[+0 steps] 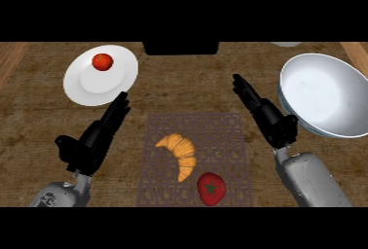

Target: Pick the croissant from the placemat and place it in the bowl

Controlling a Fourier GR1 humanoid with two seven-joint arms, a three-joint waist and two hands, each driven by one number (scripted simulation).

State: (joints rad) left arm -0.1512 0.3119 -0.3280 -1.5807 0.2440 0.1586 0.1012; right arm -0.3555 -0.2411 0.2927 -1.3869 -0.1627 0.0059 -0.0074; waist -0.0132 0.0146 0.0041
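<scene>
Both hands hover with fingers straight, grasping nothing.
Your croissant (180, 154) lies on the placemat (231, 160), between left hand (97, 136) and right hand (267, 116); the bowl (327, 95) sits beside your right hand.

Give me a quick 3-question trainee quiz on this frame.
1. True or false: the croissant lies in the bowl.
2. What sits on the white plate? A) red tomato B) croissant C) nothing
3. Fill in: both the left hand and right hand have fingers that are ____.

Key: 1 false, it is on the placemat. 2 A, the tomato. 3 straight.
</scene>
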